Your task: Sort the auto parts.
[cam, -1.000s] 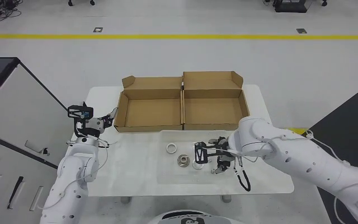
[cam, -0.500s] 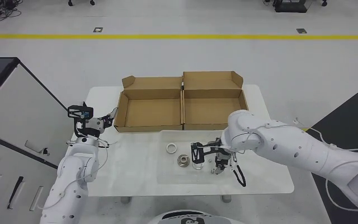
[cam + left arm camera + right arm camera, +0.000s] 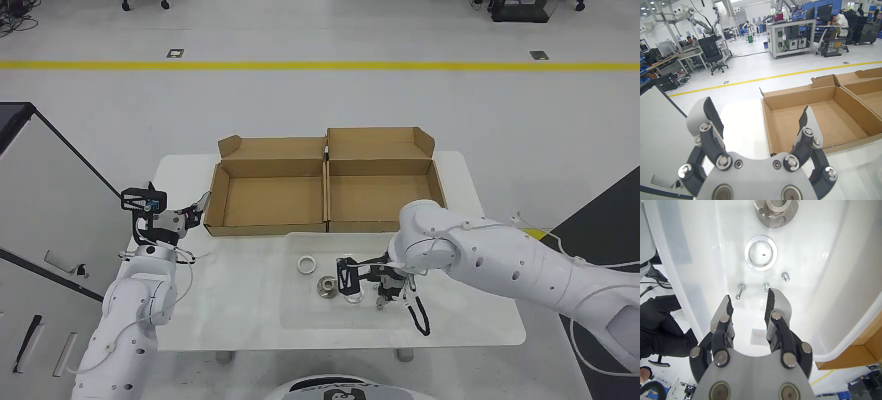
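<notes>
Boxes of brown cardboard, a left box and a right box, stood open and touching at the far side of the desk in the top view. Nearer the robot lay a white tray, and in it a pale ring and, just beside it, a steel flange. The right arm bent in from the right edge of the desk and lay low over the tray, its right gripper pointing down, near the flange but apart. The left arm was folded at the left edge of the desk, with the left gripper held beside the left box's corner.

From the left wrist, the left gripper was spread wide and held nothing, raised above the desk and aimed at the left box; the right box lay beyond.

From the right wrist, the right gripper was closing, its fingers apart above the tray. Three bolts lay ahead of it: a lying bolt, a middle bolt just beside one fingertip, and an outer bolt. Past them sat a metal ring, then the flange.
</notes>
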Controlling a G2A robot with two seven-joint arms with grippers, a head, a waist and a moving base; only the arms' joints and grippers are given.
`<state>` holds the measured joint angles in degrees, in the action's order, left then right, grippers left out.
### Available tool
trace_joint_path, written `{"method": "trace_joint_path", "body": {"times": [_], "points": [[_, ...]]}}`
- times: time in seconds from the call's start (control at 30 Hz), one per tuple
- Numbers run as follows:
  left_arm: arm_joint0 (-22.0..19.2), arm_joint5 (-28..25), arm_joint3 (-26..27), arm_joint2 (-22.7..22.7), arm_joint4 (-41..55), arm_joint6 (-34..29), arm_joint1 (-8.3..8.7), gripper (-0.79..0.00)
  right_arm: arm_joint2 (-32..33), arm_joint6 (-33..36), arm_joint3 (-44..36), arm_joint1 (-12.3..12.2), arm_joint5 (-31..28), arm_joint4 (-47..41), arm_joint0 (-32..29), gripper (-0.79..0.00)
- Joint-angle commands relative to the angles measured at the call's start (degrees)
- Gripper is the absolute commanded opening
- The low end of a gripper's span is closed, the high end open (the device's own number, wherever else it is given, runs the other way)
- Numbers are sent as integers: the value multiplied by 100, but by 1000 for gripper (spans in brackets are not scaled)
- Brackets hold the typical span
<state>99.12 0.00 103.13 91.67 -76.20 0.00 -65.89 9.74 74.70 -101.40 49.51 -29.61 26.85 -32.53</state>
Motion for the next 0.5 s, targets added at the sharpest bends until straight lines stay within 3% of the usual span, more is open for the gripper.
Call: {"method": "trace_joint_path", "body": {"times": [0.0,0.47], "points": [[0,0,0,0,0,0,0,0,0,23,16,26,23,5,-23,-425],[0,0,0,0,0,0,0,0,0,301,-35,128,300,28,-160,-428]]}}
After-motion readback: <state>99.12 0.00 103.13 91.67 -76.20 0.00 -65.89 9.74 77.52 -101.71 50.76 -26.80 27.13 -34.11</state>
